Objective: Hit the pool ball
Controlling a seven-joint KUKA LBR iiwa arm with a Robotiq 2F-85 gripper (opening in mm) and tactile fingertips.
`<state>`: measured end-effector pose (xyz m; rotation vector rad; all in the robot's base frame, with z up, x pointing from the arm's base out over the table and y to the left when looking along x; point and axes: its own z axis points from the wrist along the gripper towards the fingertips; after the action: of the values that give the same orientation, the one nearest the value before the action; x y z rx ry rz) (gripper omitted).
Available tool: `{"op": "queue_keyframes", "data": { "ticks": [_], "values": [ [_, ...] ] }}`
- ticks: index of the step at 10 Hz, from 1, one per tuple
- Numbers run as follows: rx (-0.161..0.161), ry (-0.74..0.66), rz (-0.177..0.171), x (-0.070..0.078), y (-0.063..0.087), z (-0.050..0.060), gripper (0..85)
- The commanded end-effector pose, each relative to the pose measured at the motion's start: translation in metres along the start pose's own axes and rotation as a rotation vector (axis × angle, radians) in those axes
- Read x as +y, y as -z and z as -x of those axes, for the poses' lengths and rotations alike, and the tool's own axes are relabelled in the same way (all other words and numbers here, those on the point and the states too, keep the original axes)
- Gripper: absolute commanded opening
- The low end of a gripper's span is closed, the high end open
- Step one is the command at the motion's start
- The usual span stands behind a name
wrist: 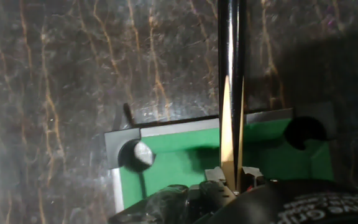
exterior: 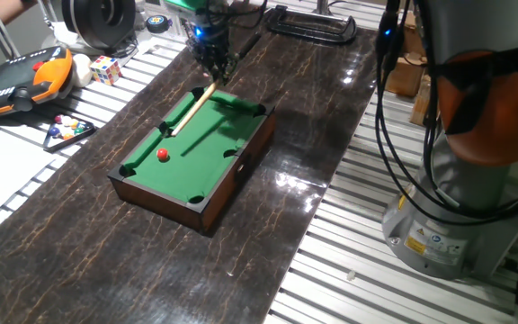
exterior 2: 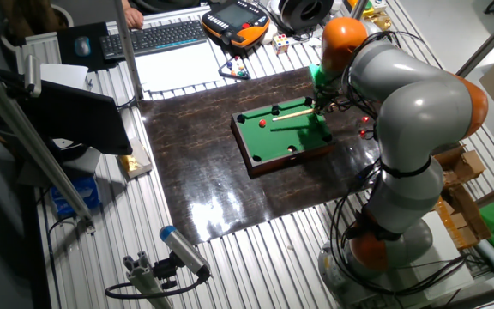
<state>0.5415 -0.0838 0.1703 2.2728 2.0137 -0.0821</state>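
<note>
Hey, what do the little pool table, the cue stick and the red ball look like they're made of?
Pool table: dark brown walls, probably stained wood or wood-look board; matte green, felt-like playing surface.
Cue stick: pale wood by its tan colour, with a dark glossy butt in the hand view; held in the gripper.
Red ball: smooth and shiny, likely hard plastic or resin.

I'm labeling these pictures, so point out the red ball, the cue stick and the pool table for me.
red ball [exterior: 163, 154], one fixed view, its centre.
cue stick [exterior: 192, 111], one fixed view, mid-shaft.
pool table [exterior: 237, 168], one fixed view, brown side wall.
</note>
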Motion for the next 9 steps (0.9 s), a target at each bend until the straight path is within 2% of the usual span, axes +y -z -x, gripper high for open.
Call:
{"op": "queue_keyframes", "data": {
  "ticks": [1, 4, 9],
  "values": [
    [-0.011, -0.006, -0.005, 0.0001, 0.0006, -0.0002, 0.7],
    [-0.029, -0.032, -0.033, 0.0001, 0.0012, -0.0006, 0.7],
    [-0.064, -0.043, -0.054, 0.0035, 0.0017, -0.0047, 0.7]
  ]
}}
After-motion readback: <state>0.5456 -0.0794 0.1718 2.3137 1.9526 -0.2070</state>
